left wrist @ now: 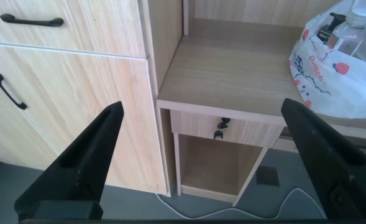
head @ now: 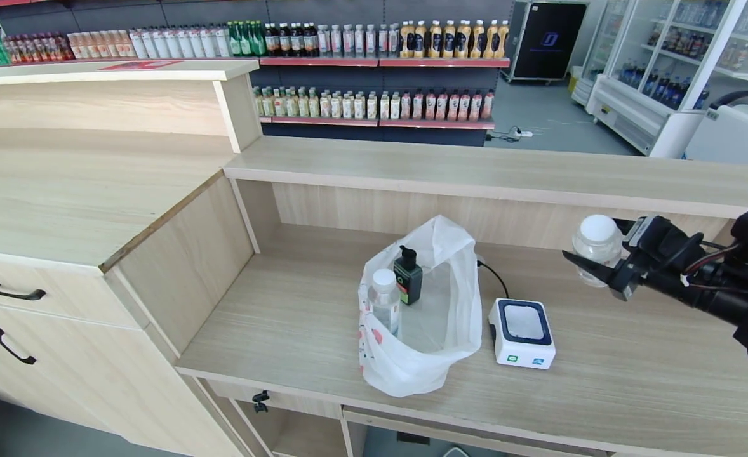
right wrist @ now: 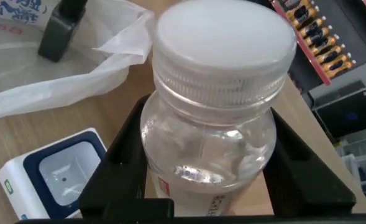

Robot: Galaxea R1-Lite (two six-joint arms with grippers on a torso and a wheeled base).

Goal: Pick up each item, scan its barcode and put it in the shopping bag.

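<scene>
Gripped a clear plastic jar [head: 596, 244] in the right pincer [head: 596, 266], fingers closed against both sides of its rounded belly, below the ribbed white screw lid. Held it upright, up and to the right of the scanner [head: 522, 331], apparently off the tabletop [head: 634, 381].

Looked light and rigid, but smooth-walled and curved, so probably slippery. Best taken around the widest part of the body, as here, and not by the lid, which might turn. Showed print low on the wall, so probably worth leaving that face uncovered for the scanner's window. Contents too unclear to name.

As for the scanner: a squat white box with rounded corners, a dark-blue frame around a flat pale pane, and a black cable behind.

Just left of the scanner: a thin, crinkly white shopping bag [head: 425, 355], soft and slumped, mouth open, already holding a clear white-capped bottle [head: 385, 301] and a dark pump bottle [head: 407, 276].

Far left of the scanner and higher, facing the wooden drawers: the left pincer [left wrist: 201, 109], spread wide, gripping nothing.
</scene>
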